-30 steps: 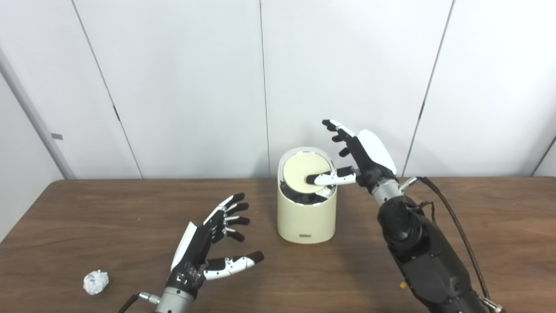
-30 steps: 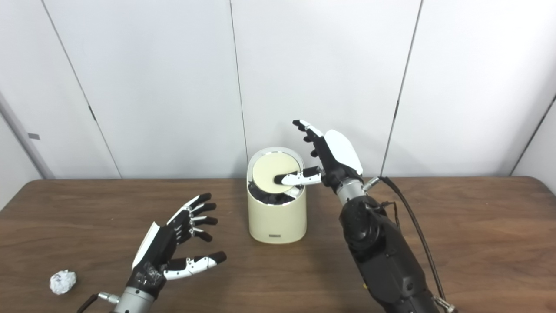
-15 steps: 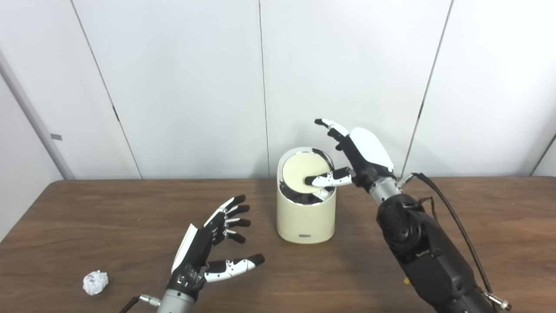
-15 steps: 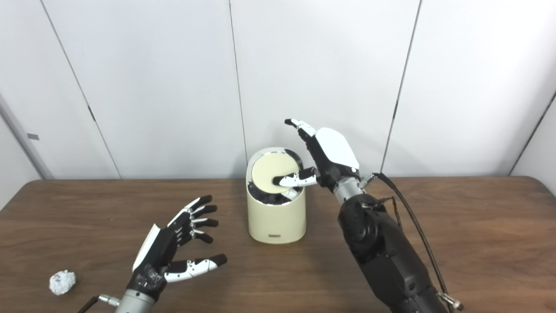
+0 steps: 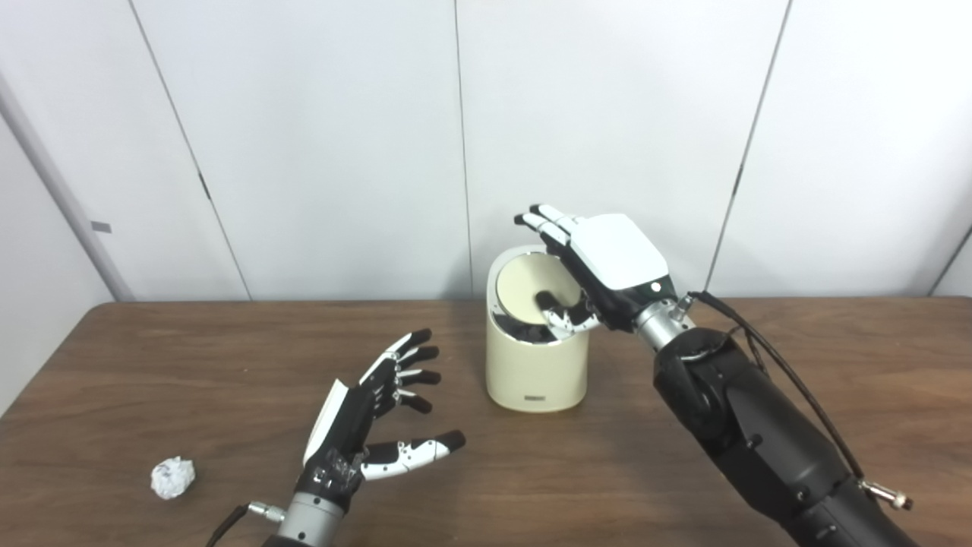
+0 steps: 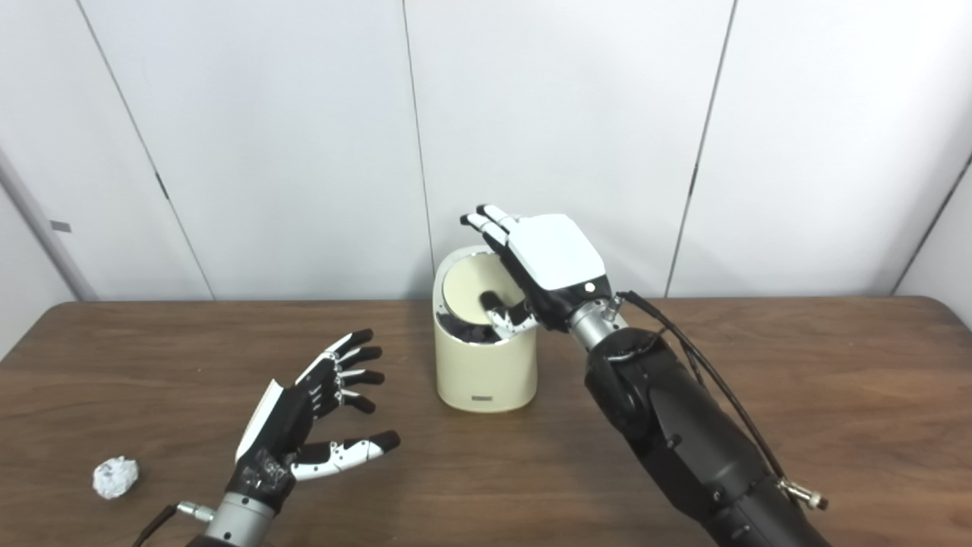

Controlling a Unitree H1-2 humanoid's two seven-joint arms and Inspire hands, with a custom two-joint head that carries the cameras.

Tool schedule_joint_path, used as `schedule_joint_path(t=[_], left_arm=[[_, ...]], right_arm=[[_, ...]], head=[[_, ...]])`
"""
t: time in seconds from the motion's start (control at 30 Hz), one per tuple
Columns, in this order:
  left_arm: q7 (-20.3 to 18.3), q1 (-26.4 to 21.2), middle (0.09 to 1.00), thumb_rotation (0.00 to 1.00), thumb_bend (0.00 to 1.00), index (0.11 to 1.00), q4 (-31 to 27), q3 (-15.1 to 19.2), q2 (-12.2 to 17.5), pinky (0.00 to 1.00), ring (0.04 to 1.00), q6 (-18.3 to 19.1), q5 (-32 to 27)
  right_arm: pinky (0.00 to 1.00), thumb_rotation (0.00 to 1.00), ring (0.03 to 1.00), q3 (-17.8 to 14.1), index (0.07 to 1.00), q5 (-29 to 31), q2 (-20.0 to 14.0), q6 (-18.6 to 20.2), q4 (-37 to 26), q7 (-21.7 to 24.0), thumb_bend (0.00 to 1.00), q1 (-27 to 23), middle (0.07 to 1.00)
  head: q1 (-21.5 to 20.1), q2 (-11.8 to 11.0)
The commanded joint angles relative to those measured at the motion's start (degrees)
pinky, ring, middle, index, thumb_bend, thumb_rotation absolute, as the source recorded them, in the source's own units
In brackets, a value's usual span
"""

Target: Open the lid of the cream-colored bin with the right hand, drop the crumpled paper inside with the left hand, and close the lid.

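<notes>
- Cream-colored bin (image 5: 535, 365) stands upright on the wooden table (image 5: 683, 365), about mid-table and toward the far edge, close to the white panelled wall (image 5: 342, 137).
- We see its round lid (image 5: 524, 285) closed inside the top rim, with a dark, shiny chrome ring around it.
- Right hand (image 5: 604, 266) is over the bin's top right side, white back plate facing up, fingers (image 5: 541, 219) stretched out flat past the rim and close together.
- Its thumb (image 5: 558, 310) curls down and its tip touches the lid face; we count this hand as released, pressing rather than grasping anything.
- Left hand (image 6: 304, 425) hangs over the table, near and left of the bin, well apart from it, palm turned inward, fingers spread, thumb sticking out to the right; it holds nothing.
- Crumpled paper (image 5: 172, 478) lies on the table near the front left corner, left of the left hand, not touching it.
- We see a black cable (image 6: 706, 380) running along the right forearm.
</notes>
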Motion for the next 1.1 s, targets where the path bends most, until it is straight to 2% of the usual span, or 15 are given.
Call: schedule_joint_path(t=[0.0, 0.27, 0.63, 0.77, 0.93, 1.07], left_arm=[[0.7, -0.7, 0.854, 0.09, 0.73, 0.911, -2.6, 0.1, 0.1, 0.6, 0.754, -0.8, 0.1], [0.7, -0.5, 0.853, 0.08, 0.73, 0.91, -2.8, 0.2, 0.2, 0.59, 0.748, -0.7, 0.4], [0.7, -1.0, 0.849, 0.09, 0.73, 0.909, -2.2, 0.1, 0.3, 0.6, 0.747, -0.9, 0.3], [0.6, -1.1, 0.851, 0.09, 0.73, 0.91, -2.4, 0.1, 0.3, 0.6, 0.752, -0.5, 0.4], [0.7, -1.3, 0.849, 0.09, 0.73, 0.909, -1.9, 0.0, 0.3, 0.6, 0.75, -1.1, 0.6], [0.8, -1.5, 0.85, 0.1, 0.74, 0.91, -1.7, -0.1, 0.2, 0.6, 0.752, -0.9, 0.5]], right_arm=[[0.73, 0.17, 0.86, 0.0, 0.891, -2.1, -1.6, 1.9, 1.1, 3.1, 0.92, -0.5, 0.934], [0.72, 0.19, 0.846, -0.1, 0.885, -3.6, -1.3, 3.6, 1.1, 5.8, 0.92, -0.7, 0.926], [0.72, 0.2, 0.841, -1.3, 0.885, -3.0, -0.8, 3.6, 0.8, 6.3, 0.91, -0.5, 0.922], [0.75, 0.18, 0.84, -7.0, 0.886, 5.0, 2.0, 3.9, -0.5, 5.1, 0.86, 0.6, 0.906], [0.64, 0.22, 0.802, -15.9, 0.894, 15.9, 6.8, 5.4, -2.5, 3.3, 0.74, 1.3, 0.874], [0.63, 0.28, 0.788, -18.4, 0.91, 18.5, 7.3, 4.9, -3.5, 1.8, 0.7, 1.1, 0.888]], head=[[0.1, 0.1], [0.0, 0.1], [-0.1, -0.3], [-0.2, -0.5], [-0.4, -0.6], [-0.6, -0.6]])
